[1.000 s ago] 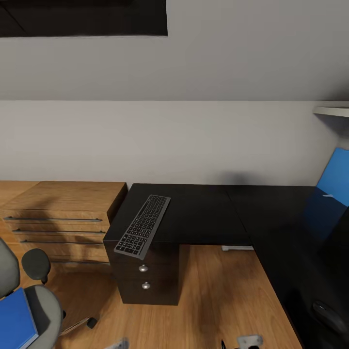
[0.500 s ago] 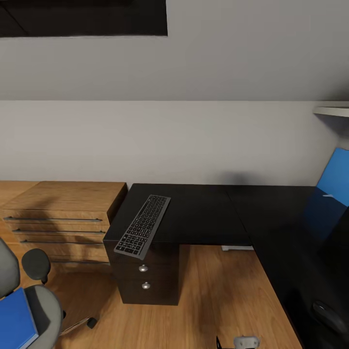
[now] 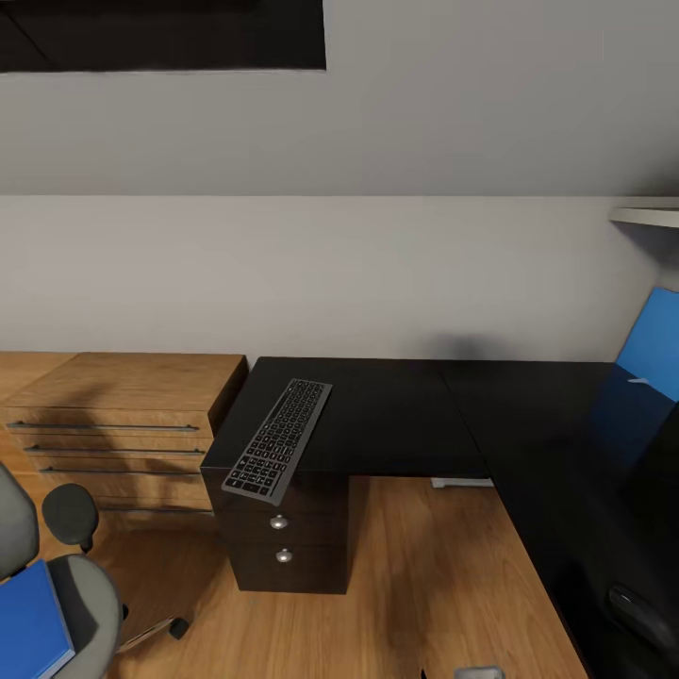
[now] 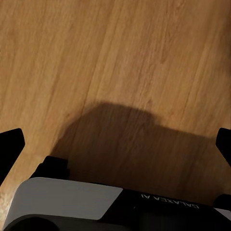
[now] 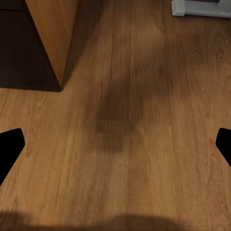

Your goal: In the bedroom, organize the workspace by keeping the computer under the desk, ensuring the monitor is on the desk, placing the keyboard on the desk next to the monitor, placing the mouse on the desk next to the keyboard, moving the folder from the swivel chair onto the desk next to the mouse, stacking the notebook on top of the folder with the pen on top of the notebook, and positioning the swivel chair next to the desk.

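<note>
Head view, going left to right: the swivel chair sits at the lower left corner with the bright-blue folder still lying on its seat, well apart from the bench. Next over is a light-wood dresser against the wall, just beside the bench. The keyboard lies at an angle on the near left corner of the black top, its front end poking over the edge above the dark drawer unit. Further right the top is bare until the blue back panel at the far right. Only real change over the last second: a small pale bit of the robot at the bottom edge has slid down nearly out of frame, while everything on the bench stayed put, so I'd guess the arms are tucking in for a drive, probably toward the chair for the folder. Left gripper has its fingertips spread wide with nothing between them, just wood floor below. Right gripper is the same: wide apart, holding nothing, over floor near the drawer unit's base.
</note>
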### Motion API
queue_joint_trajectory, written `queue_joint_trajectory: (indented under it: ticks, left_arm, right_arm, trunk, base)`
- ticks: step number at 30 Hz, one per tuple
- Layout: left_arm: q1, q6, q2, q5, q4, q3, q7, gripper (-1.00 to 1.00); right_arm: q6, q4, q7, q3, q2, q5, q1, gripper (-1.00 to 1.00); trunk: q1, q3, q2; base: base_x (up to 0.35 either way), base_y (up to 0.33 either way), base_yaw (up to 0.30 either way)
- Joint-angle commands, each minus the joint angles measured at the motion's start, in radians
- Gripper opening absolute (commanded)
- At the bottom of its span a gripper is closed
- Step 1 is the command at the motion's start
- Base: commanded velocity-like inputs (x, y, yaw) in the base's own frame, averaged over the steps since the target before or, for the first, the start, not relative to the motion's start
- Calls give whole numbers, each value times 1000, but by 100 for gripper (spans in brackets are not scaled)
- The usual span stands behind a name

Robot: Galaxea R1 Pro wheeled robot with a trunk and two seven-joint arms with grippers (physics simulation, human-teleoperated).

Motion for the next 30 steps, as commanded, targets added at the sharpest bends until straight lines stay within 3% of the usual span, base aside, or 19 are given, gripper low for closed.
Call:
queue_joint_trajectory:
  ticks: [1, 11, 20, 30]
  left_arm:
    - [0, 2, 0, 6, -1, -1, 4, 100]
    - [0, 2, 1, 7, -2, 0, 4, 100]
    - [0, 2, -1, 7, -1, 2, 3, 100]
    - [0, 2, 3, 10, -2, 20, 4, 100]
  right_arm:
    - [-1, 1, -10, 1, 0, 10, -1, 100]
    - [-4, 0, -10, 0, 0, 10, -1, 100]
    - [-72, 2, -12, 2, 0, 12, -1, 100]
    - [-90, 4, -14, 3, 10, 11, -1, 100]
  trunk:
    - [0, -1, -1]
    - [0, -1, -1]
    - [0, -1, -1]
    - [0, -1, -1]
  base:
    - [0, 0, 0]
    - [0, 0, 0]
    - [0, 0, 0]
    - [0, 0, -22]
